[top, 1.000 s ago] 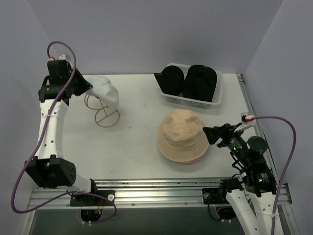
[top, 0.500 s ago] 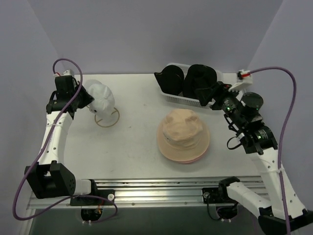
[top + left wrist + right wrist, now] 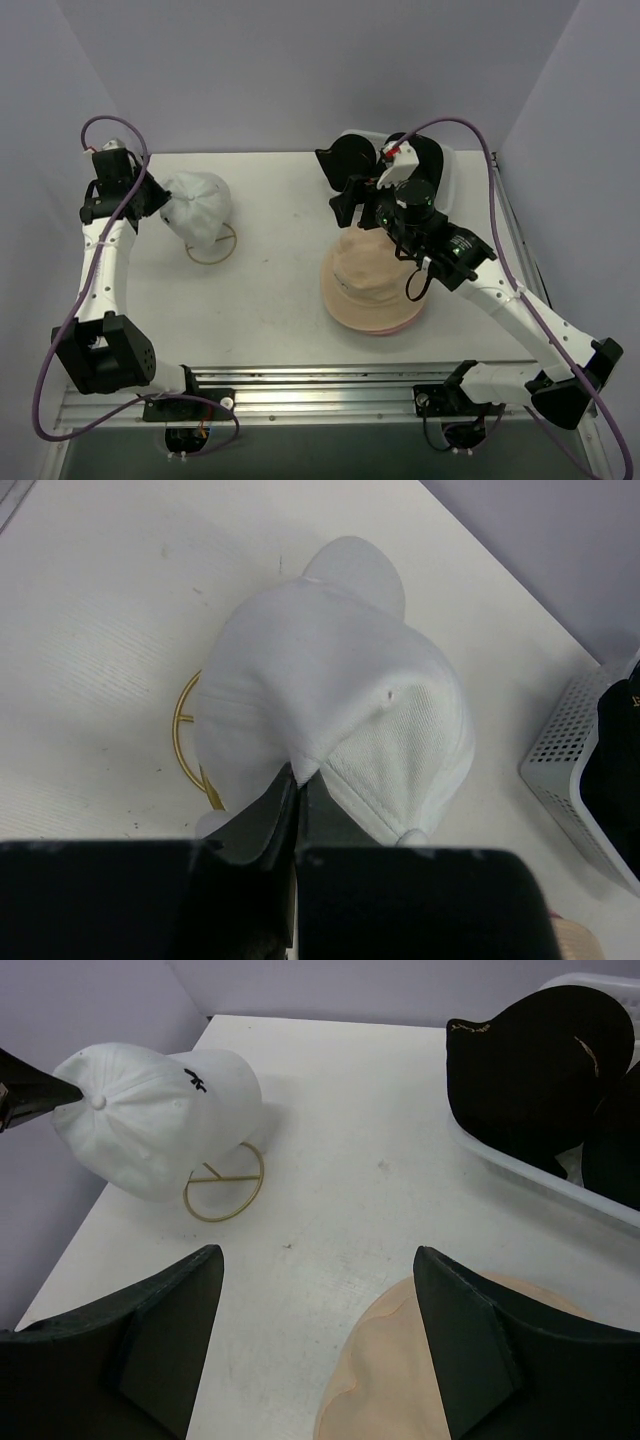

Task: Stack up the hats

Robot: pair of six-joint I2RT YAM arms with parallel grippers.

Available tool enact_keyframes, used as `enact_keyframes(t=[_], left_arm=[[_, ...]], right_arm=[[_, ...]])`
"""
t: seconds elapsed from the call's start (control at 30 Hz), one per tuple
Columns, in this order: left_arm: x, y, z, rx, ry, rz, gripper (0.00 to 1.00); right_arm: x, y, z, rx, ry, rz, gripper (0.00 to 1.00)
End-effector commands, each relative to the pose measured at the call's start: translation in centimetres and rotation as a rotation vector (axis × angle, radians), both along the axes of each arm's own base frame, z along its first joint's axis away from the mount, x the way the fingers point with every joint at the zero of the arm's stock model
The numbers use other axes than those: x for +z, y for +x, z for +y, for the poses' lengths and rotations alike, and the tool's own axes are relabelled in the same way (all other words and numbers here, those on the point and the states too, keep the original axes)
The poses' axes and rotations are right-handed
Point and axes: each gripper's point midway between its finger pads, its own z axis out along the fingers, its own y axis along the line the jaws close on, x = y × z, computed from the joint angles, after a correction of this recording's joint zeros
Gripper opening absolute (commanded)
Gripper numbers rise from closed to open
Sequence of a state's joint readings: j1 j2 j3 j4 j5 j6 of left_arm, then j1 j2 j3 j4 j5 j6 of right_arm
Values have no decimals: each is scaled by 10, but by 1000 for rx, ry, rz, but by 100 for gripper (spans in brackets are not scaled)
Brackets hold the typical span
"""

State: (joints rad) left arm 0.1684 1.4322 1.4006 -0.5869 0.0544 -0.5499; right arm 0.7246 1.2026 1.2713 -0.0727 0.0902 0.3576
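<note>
A white cap point(image 3: 203, 205) sits tilted on a gold wire stand point(image 3: 212, 243) at the back left. My left gripper point(image 3: 160, 201) is shut on a fold of fabric at the cap's point(image 3: 340, 690) rear edge, pinched at the left gripper's point(image 3: 300, 778) fingertips. A tan bucket hat point(image 3: 372, 285) lies mid-table on a pink hat whose brim point(image 3: 388, 330) shows beneath it. Two black hats point(image 3: 350, 162) rest in the basket. My right gripper point(image 3: 350, 207) hovers open over the table beside the tan hat point(image 3: 440, 1370); the right gripper point(image 3: 317, 1252) holds nothing.
A white mesh basket point(image 3: 451, 170) stands at the back right, partly hidden by my right arm; its wall point(image 3: 570, 750) also shows in the left wrist view. Grey walls close in the table on three sides. The gold stand's ring point(image 3: 222, 1182) rests on the table.
My right arm has swung from the right side, past the basket, to the table's middle above the tan hat, its jaws opening wider. My left gripper has pulled the white cap leftward on its stand.
</note>
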Motion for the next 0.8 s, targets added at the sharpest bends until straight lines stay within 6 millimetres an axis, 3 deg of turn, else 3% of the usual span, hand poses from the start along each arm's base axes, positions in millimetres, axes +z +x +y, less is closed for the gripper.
enact_keyframes(t=[0.0,0.2,0.3,0.4,0.47,0.57,0.77], left_arm=[[13,13,16,42,0,-36,2],[16,24,29,43,-22,-30,7],[24,27,29,25,-23,-46,29],[36,27,30,20,-2,-70,33],[41,26,34,28,21,-77,45],[43,28,40,33,57,-69,50],[21,48,41,-43,77,-21,58]], right_arm=[[19,6,4,-27,23,-66,73],[17,7,20,-6,19,-75,73],[15,7,22,-5,19,-77,73],[11,7,25,-3,9,-75,73],[13,7,25,-1,8,-75,73],[14,4,28,10,13,-77,73],[9,0,34,25,24,-79,73]])
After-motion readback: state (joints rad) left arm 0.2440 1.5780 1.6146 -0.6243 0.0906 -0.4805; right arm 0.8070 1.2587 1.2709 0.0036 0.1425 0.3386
